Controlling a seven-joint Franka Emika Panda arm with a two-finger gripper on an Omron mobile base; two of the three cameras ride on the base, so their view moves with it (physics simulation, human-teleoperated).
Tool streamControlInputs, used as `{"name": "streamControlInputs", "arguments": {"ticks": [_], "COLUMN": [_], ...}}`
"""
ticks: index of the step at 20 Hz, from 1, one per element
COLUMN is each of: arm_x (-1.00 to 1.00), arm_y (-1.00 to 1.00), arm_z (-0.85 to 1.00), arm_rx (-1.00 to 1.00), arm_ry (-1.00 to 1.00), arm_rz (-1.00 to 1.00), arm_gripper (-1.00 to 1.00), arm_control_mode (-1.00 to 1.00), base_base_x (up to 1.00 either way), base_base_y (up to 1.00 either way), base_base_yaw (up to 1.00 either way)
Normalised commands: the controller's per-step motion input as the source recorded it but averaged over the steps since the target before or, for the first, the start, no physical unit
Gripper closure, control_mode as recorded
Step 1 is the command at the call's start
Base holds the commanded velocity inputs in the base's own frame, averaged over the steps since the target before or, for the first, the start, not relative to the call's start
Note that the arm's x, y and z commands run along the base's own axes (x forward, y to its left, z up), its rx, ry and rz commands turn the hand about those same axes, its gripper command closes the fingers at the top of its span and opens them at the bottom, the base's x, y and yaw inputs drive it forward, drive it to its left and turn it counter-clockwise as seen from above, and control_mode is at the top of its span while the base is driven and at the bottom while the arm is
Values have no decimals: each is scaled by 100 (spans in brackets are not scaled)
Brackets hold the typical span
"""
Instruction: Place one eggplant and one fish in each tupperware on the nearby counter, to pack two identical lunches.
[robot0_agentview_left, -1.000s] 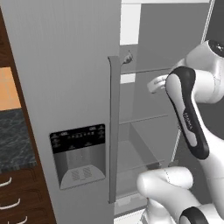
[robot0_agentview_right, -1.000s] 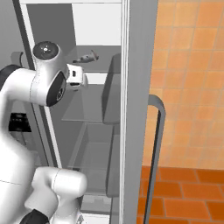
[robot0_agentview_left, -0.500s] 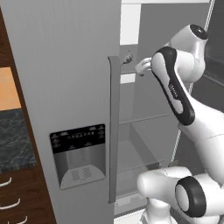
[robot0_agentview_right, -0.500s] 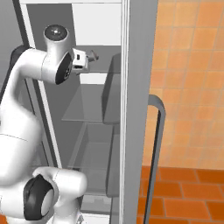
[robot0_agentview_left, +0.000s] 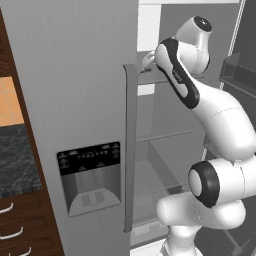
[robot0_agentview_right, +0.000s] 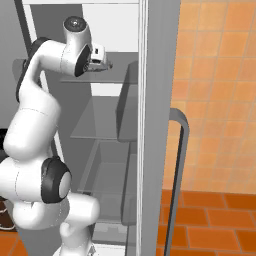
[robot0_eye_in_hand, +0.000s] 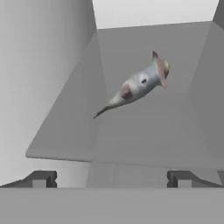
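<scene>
- One fish (robot0_eye_in_hand: 139, 86) is seen in the hand view, lying on a grey fridge shelf (robot0_eye_in_hand: 144, 144), silvery-grey, with its thin tail pointing toward the lower left of that view and its head toward the upper right.
- The hand (robot0_eye_in_hand: 111, 179) is held spread wide, its two dark fingertips (robot0_eye_in_hand: 40, 179) standing far apart at the bottom of the hand view; nothing is pinched between them.
- The fish is set apart from the fingertips, further back on the shelf, around its middle.
- In the right base view the hand (robot0_agentview_right: 103, 64) is seen at the level of the upper shelf (robot0_agentview_right: 112, 79), inside the open fridge compartment (robot0_agentview_right: 107, 130), with the white arm (robot0_agentview_right: 35, 110) bent up from the lower left.
- In the left base view the closed fridge door (robot0_agentview_left: 75, 100) is shown with its vertical handle (robot0_agentview_left: 130, 150) and a dispenser panel (robot0_agentview_left: 91, 176); the arm (robot0_agentview_left: 200, 100) is reached in past the handle.
- A strip of dark marbled bench (robot0_agentview_left: 17, 160) is seen at the left edge, over brown drawers (robot0_agentview_left: 20, 225).
</scene>
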Motion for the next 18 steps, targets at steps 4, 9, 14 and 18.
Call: {"name": "streamControlInputs", "arguments": {"ticks": [4,9,14,18], "arm_x": [63,45,14,52], "arm_y": [31,10,-2,-1], "arm_z": [-16,-13,-5,-18], "arm_rx": [0,0,2,1], "arm_ry": [0,0,0,0], "arm_rz": [-5,-19,-5,0], "arm_gripper": [-100,-100,-100,-100], "arm_control_mode": [-100,-100,-100,-100], "base_base_x": [0,0,0,0], "base_base_y": [0,0,0,0], "base_base_yaw": [0,0,0,0]}}
